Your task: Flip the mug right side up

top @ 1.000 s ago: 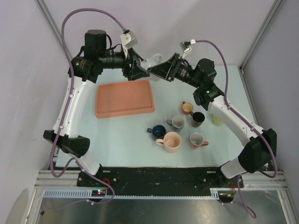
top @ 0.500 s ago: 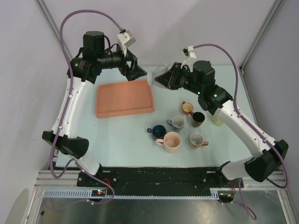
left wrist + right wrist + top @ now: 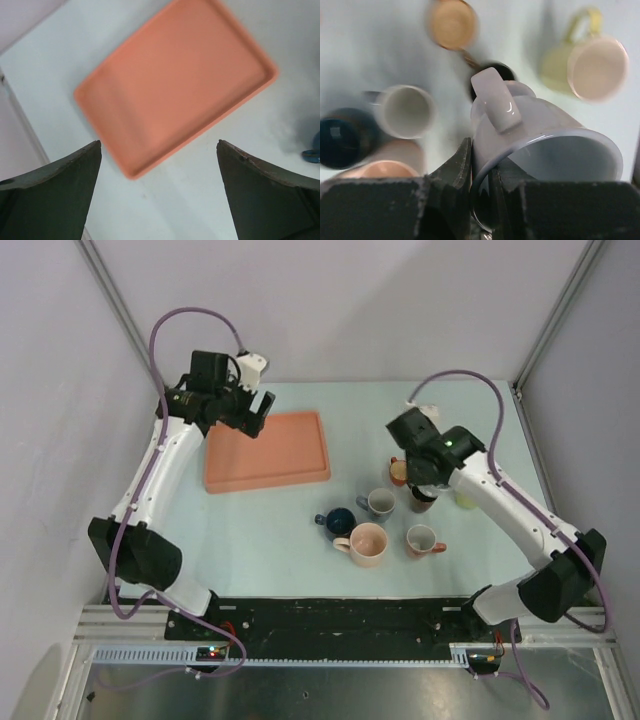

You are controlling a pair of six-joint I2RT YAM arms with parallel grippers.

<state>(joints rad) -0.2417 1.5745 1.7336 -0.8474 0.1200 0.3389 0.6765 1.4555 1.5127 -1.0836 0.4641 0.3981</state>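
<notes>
white mug (image 3: 542,132) (glossy), plain orange tray (image 3: 175,75)

A pale blue-green, smooth counter (image 3: 260,530) fills the middle of the top view, evenly lit, with only soft, faint shadows on it. Three plain pale lilac-grey wall panels close it in: a back wall (image 3: 350,310), a left wall (image 3: 50,390) and a right wall (image 3: 600,370). Slim silver aluminium posts run up the corners, one at the left (image 3: 113,300) and one at the right (image 3: 560,310). Along the counter's near edge lies a flat black base plate (image 3: 340,615), edged by a silver aluminium rail (image 3: 120,625). Just below that runs a white slotted cable duct (image 3: 140,653), then a dull grey brushed-metal sheet (image 3: 330,690).
</notes>
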